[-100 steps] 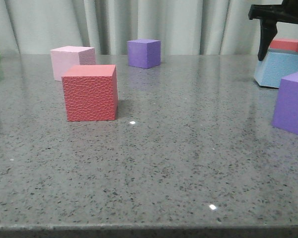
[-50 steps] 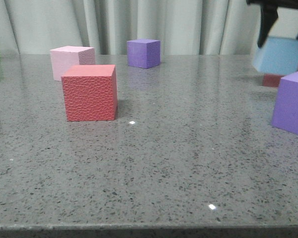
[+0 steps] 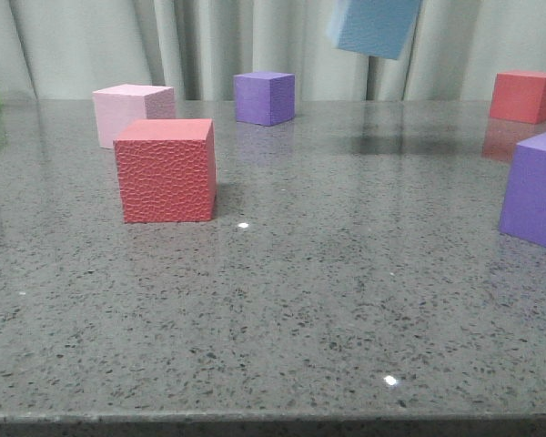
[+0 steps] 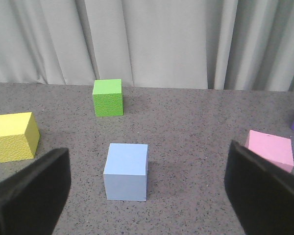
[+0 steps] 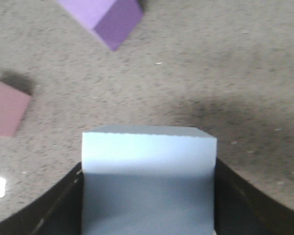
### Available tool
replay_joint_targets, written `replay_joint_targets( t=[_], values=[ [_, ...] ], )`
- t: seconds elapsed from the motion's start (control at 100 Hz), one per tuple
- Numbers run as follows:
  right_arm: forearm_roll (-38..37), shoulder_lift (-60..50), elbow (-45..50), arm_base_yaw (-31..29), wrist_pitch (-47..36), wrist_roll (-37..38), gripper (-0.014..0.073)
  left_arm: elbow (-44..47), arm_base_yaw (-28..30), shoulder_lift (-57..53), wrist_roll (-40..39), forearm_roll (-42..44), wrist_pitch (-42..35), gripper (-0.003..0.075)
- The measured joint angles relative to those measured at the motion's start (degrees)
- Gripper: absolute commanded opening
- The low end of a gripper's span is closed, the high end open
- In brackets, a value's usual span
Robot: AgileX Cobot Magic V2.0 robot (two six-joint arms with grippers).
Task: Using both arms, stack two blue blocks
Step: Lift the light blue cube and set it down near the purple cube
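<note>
1 blue block (image 5: 148, 176) is gripped by the right gripper (image 5: 148, 196) and carried; alignment over the second block (image 4: 127, 171), between the open left gripper (image 4: 147, 196) fingers, is needed next

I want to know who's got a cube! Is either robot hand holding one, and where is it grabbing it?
The right gripper holds a blue block by two opposite sides, up in the air. The left gripper is open, holding nothing.

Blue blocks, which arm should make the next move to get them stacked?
Right, probably. The right gripper already holds one blue block in the air, while the left gripper is open and empty, with the other blue block resting on the table ahead of it.
</note>
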Motion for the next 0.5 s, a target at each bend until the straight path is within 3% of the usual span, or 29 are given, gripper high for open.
replay_joint_targets(
  t=[0.25,0.5],
  values=[
    [4.3,4.4,0.0,5.1,-3.5,2.7,0.0431,0.0,0.0,0.0,0.0,0.0,0.0,0.0619],
    [5.5,7.6,0.0,5.9,-7.3,5.0,0.0431,0.0,0.0,0.0,0.0,0.0,0.0,0.0619]
  ],
)
